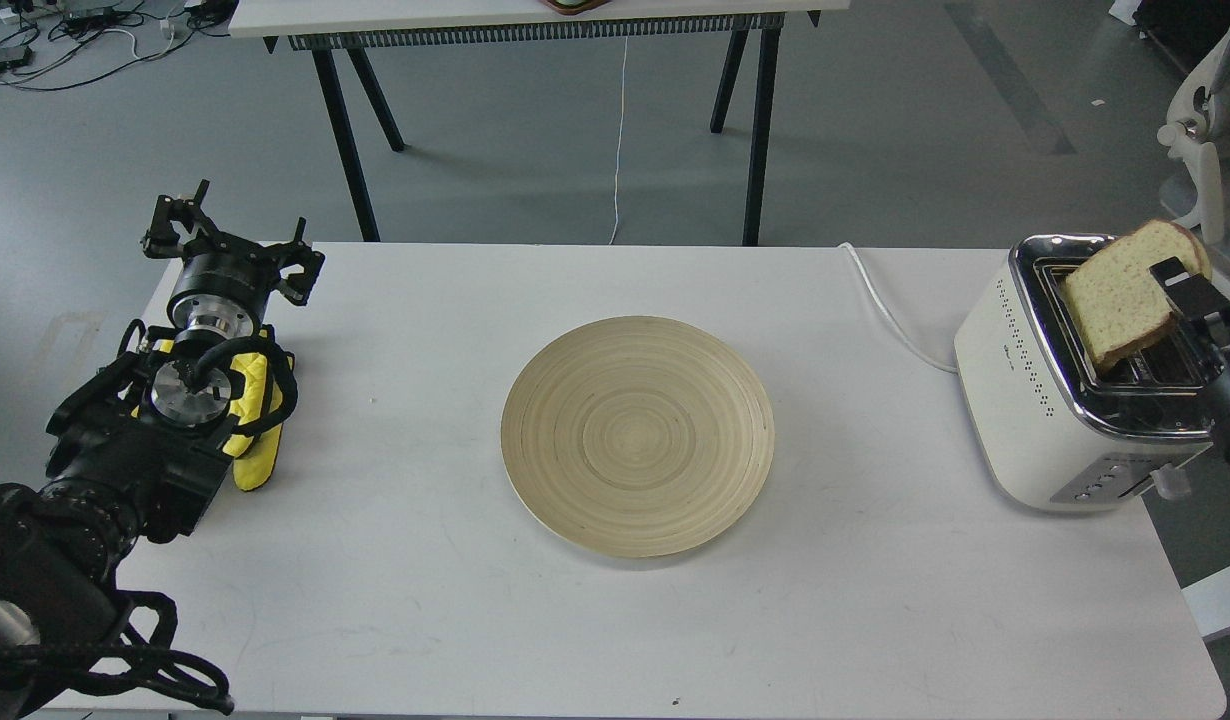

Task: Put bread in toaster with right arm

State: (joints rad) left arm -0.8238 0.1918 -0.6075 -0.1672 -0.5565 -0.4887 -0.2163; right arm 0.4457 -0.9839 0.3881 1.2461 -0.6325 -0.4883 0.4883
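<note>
The bread, a tan slice with brown crust, is tilted with its lower edge in the left slot of the cream-white toaster at the table's right edge. My right gripper comes in from the right edge and is shut on the slice's upper right part. My left gripper rests at the table's far left edge, well away from the toaster; its fingers look spread and hold nothing. A yellow piece shows at the left arm's wrist.
A round wooden plate sits in the middle of the white table. The toaster's white cord runs off the back edge. A second table stands behind, and a white chair is at the right.
</note>
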